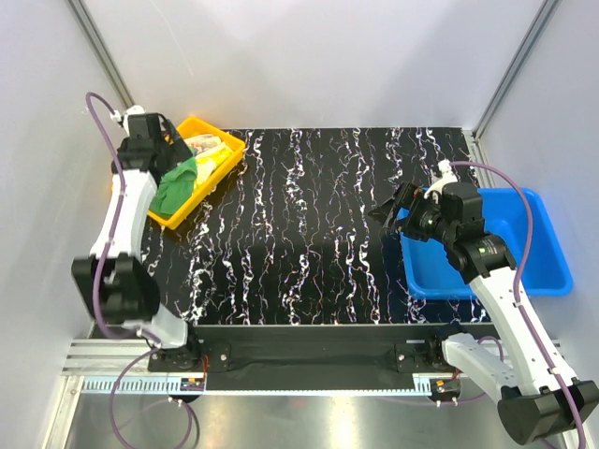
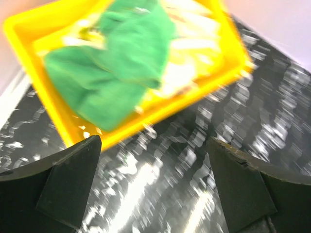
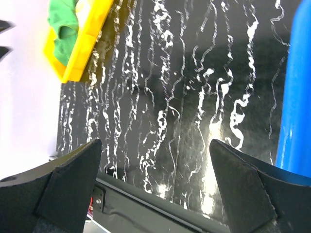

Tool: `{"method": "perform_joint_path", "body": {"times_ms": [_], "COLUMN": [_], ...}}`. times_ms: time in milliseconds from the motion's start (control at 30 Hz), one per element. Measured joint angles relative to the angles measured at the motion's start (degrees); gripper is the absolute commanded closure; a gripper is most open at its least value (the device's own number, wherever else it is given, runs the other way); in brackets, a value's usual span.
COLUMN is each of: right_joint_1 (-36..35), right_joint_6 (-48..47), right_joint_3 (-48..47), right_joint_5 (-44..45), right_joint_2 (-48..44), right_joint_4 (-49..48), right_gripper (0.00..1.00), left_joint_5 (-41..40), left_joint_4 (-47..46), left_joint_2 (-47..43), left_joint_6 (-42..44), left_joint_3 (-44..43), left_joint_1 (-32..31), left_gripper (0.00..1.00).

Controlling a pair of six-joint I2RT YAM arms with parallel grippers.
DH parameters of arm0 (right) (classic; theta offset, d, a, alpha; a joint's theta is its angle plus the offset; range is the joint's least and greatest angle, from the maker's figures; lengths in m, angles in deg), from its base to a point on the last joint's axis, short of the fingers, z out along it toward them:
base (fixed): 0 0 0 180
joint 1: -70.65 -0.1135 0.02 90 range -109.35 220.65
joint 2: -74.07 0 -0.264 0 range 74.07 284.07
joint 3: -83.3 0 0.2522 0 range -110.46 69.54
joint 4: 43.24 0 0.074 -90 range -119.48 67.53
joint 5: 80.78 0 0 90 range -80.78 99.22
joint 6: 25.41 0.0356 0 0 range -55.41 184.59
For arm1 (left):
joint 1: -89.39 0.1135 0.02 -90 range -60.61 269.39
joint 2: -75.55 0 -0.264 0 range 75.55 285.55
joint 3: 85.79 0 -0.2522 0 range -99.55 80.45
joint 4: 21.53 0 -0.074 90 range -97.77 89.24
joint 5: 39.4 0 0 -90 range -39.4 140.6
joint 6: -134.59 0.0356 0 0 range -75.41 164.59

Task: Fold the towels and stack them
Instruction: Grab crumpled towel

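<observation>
The three towels lie crumpled together in a yellow tray at the table's far left. The green towel is on top at the near end. The yellow patterned towel lies beside it, and the white printed towel is at the far end. In the blurred left wrist view the green towel covers most of the tray, with the yellow towel behind it. My left gripper is open and empty, hovering at the tray; its own view shows bare mat between the fingers. My right gripper is open and empty over the mat.
An empty blue bin sits at the right edge, just behind my right gripper; it also shows in the right wrist view. The black marbled mat covers the table. White walls enclose the left, back and right sides.
</observation>
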Motion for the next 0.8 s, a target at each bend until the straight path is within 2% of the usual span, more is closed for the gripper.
{"method": "perform_joint_path", "body": {"times_ms": [167,367,400,433,467,533,567,600,633,800], "right_joint_1": [0.00,0.00,0.00,0.00,0.00,0.00,0.00,0.00,0.00,0.00], "right_joint_6": [-0.04,-0.94,-1.07,-1.14,-1.22,-1.29,-1.31,-1.31,-1.31,-1.29], "right_joint_3": [0.79,0.79,0.79,0.79,0.79,0.79,0.79,0.79,0.79,0.50], "right_joint_5": [-0.68,-0.24,-0.22,-0.20,-0.17,-0.15,-0.15,-0.15,-0.17,-0.17], "right_joint_2": [-0.90,0.04,0.31,0.63,0.87,1.14,1.18,1.18,1.18,1.22], "right_joint_4": [-2.80,-3.74,-3.89,-4.09,-4.20,-4.20,-4.22,-4.22,-4.26,-3.91], "right_gripper": [0.00,0.00,0.00,0.00,0.00,0.00,0.00,0.00,0.00,0.00], "left_joint_5": [-0.17,-0.35,-0.31,-0.17,-0.11,0.15,0.33,0.59,0.98,5.20], "left_joint_4": [-1.25,0.09,0.13,0.37,0.57,1.73,1.99,2.19,2.47,3.28], "left_joint_2": [15.30,30.49,31.91,33.51,34.58,36.46,36.92,36.92,36.87,33.92], "left_joint_6": [1.75,3.67,3.87,4.00,4.35,4.61,4.92,4.96,5.40,6.73], "left_joint_3": [-7.89,-19.54,-20.50,-21.68,-22.51,-24.24,-24.70,-24.83,-25.03,-27.08], "left_joint_1": [5.46,5.51,5.42,5.35,5.29,5.29,5.31,5.31,5.31,5.25], "left_gripper": [0.12,0.24,0.28,0.38,0.55,0.73,0.89,0.95,1.00,1.00]}}
